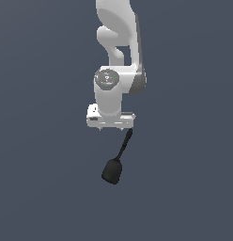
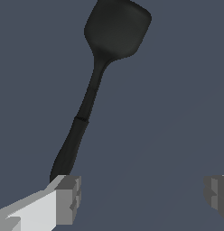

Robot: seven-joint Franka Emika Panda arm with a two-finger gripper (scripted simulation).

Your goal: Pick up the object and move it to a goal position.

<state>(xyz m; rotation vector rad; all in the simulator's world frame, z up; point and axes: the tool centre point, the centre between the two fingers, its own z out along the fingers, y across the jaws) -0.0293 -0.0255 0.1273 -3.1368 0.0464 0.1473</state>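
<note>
slate-grey ground [image 1: 38,188] fills the exterior view flat and featureless, no walls or edges showing. gripper [image 2: 141,196] spread wide, clasping nothing; the spatula [image 2: 93,90] lies just past one finger [image 2: 68,198], touching it or not i cannot tell.

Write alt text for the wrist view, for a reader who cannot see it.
A matte black spatula lies on a plain dark grey surface, its handle end beside one gripper finger and its broad paddle head at the far end. The gripper is open, with its other finger at the opposite edge of the picture and nothing between the two.
</note>
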